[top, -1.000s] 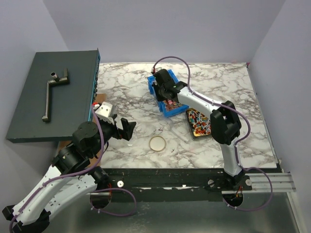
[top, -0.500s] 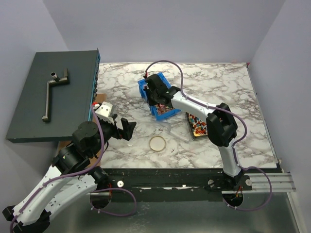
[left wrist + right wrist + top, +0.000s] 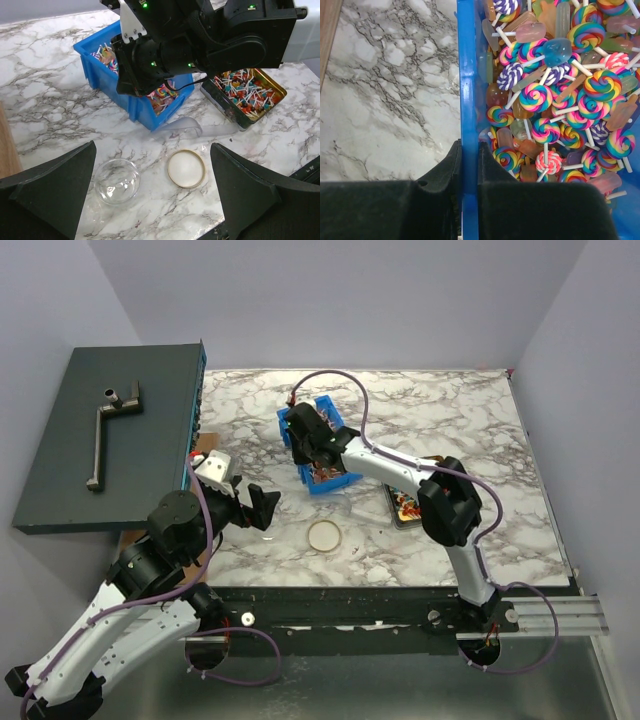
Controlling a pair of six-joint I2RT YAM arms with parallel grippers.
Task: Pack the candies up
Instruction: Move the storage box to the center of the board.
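Note:
Candies, small lollipops with white sticks and swirl tops, fill a blue bin (image 3: 335,483) and a gold-rimmed tin (image 3: 408,506) to its right. My right gripper (image 3: 305,440) is shut on the bin's left wall (image 3: 467,75), one finger outside and one among the candies (image 3: 555,95). In the left wrist view the bin (image 3: 107,82) and the tin's candies (image 3: 245,92) lie beyond my open, empty left gripper (image 3: 152,145). That gripper (image 3: 255,505) hovers near the front edge.
A clear glass bowl (image 3: 116,181) and a round gold lid (image 3: 185,168) lie below the left gripper; the lid also shows in the top view (image 3: 323,534). A clear plastic piece (image 3: 185,127) lies by the bin. A dark grey box (image 3: 110,435) stands at the left.
My right gripper has dragged the blue bin to the left, away from the tin, which now shows less. The left arm has not moved.

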